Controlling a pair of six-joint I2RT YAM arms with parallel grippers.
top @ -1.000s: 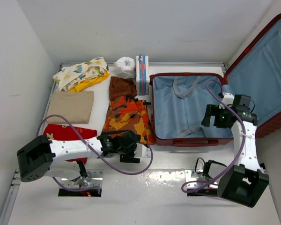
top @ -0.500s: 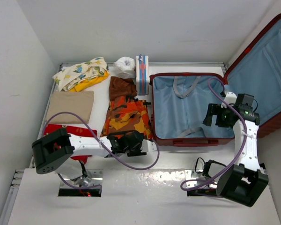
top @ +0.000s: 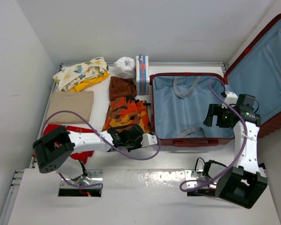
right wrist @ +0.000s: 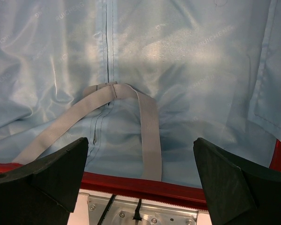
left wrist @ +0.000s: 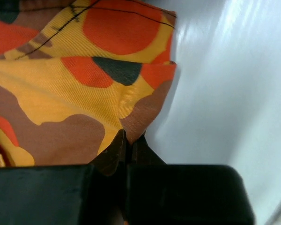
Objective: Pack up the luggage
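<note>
- The luggage (top: 171, 112) lies open on the right side of the tabletop (top: 99, 103), with its lid propped up past the right edge.
- The right end effector (right wrist: 140, 140) hangs over the blue lining close to the luggage's near rim. Its jaws are spread wide and hold nothing, and a grey strap (right wrist: 149, 126) lies below it.
- The left end effector (left wrist: 127, 144) is clamped tight on the near corner of an orange patterned cloth (left wrist: 61, 93). It sits just left of the luggage, by the tabletop's near edge.

Looks like a robotics lab test cell: boxed in by bare white walls (top: 131, 28), floored with a white surface (top: 150, 197) edged in aluminium rail (top: 187, 63), with a left arm (top: 84, 139) and a right arm (top: 247, 150) bolted at its near edge, purple cable (top: 136, 158) looping loose.
</note>
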